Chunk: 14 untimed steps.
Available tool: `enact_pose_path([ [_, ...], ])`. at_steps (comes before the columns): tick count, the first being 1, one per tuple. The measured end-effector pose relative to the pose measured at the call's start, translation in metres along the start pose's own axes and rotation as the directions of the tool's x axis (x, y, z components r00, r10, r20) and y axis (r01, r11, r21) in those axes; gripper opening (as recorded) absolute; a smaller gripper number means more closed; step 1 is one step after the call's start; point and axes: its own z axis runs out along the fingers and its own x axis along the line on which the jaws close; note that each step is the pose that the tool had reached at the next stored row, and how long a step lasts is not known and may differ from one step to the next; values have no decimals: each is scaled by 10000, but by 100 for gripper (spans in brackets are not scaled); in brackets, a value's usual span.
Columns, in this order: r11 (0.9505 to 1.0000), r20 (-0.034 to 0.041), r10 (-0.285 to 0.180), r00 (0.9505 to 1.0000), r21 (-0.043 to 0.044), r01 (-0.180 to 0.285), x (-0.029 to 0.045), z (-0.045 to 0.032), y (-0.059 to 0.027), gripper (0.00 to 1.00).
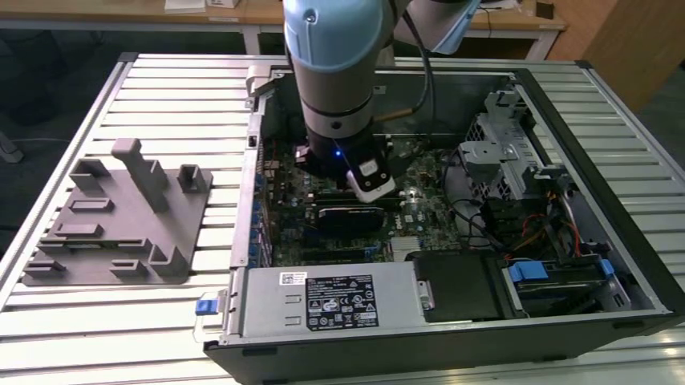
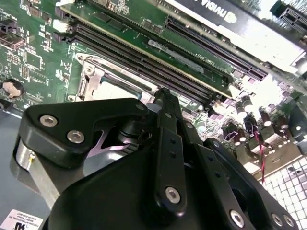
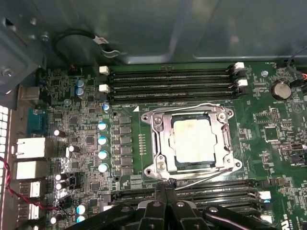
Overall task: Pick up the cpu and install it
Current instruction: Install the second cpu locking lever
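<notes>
Inside the open computer case on the slatted tabletop, the pincer is being held just above the motherboard, its black fingers pressed together with nothing between them. The cpu is being seen lying flat in the socket frame, metal top upward, so the pick and placement are judged done; the retention lever appears to be standing unlatched, so locking is judged outstanding. Being square, the cpu is showing no long axis, and its edges are lying parallel to the memory slots.
</notes>
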Motion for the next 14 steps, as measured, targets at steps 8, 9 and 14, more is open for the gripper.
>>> enact_pose_path([
  [8, 9998, -12, 16, 10000, -179, -16, 3, 43, -49, 11],
  [9, 9997, -17, 21, 10000, -251, -21, 3, 52, -51, 11],
  [14, 9979, -46, 48, 10000, -647, -51, 12, 90, -60, 11],
])
